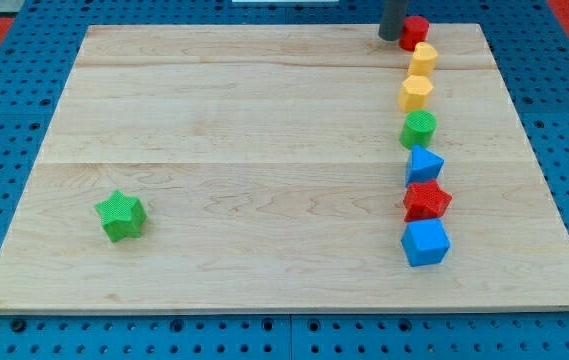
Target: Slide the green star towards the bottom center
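The green star (121, 216) lies on the wooden board (264, 150) at the view's lower left. The dark rod comes down at the view's top right, and my tip (392, 38) rests at the board's top edge, just left of a red round block (415, 31). The tip is far from the green star, across the board.
A column of blocks runs down the view's right side: the red round block, a yellow block (423, 58), a yellow hexagon (416, 93), a green round block (418, 128), a blue block (424, 164), a red star (426, 200), a blue cube (425, 242). A blue pegboard (4, 150) surrounds the board.
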Controlling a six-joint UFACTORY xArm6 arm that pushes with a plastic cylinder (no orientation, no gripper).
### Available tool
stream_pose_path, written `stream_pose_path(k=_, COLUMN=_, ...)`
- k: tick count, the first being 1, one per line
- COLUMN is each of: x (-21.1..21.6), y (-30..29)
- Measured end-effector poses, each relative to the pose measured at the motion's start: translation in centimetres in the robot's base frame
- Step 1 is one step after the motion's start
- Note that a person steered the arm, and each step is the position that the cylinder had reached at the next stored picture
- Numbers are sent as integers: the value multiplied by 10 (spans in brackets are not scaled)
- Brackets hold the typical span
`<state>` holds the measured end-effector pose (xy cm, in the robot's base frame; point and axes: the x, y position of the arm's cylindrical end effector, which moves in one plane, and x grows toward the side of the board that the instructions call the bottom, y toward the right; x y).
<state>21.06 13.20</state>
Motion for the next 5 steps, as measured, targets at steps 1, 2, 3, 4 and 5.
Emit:
stream_pose_path(k=1, x=20, y=-56)
stream_pose_path(k=2, x=58, y=-127)
stream_pose_path(k=3, x=95, y=-194)
stream_pose_path(k=4, x=133, y=-264)
stream_pose_path(k=5, x=187, y=-316)
